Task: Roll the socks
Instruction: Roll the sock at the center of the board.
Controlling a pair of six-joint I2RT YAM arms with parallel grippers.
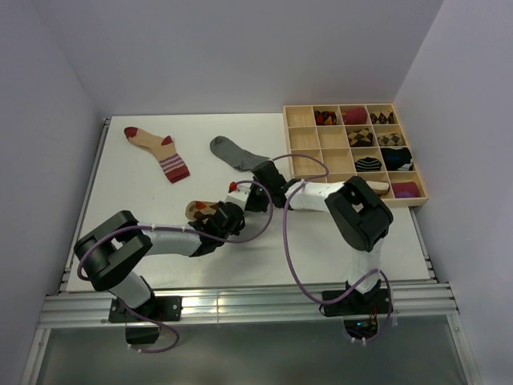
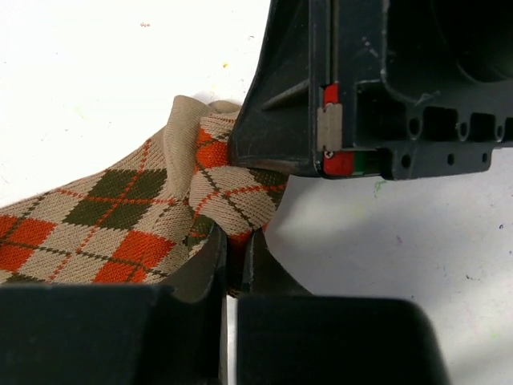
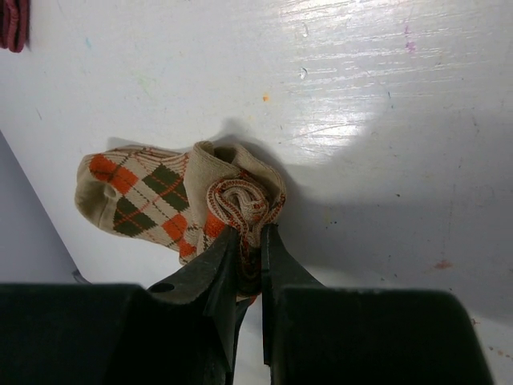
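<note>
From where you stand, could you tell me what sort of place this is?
Probably a robotics lab test cell: plain walls box in a white table on metal rails, with a compartmented wooden tray of rolled socks.

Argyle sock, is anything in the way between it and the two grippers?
Nothing visible. The left gripper is shut on a fold of the argyle sock, and the right gripper pinches its rolled end.

Left arm [image 1: 160, 239]: I see it stretched low toward centre, elbow bent near its base.
Left gripper [image 2: 235, 257]: jaws pressed together on a fold of the argyle sock [image 2: 120, 216].
Right arm [image 1: 357, 212]: doubled back leftward, wrist pitched down.
Right gripper [image 3: 248, 249]: jaws nipped narrowly on the sock's rolled end.
</note>
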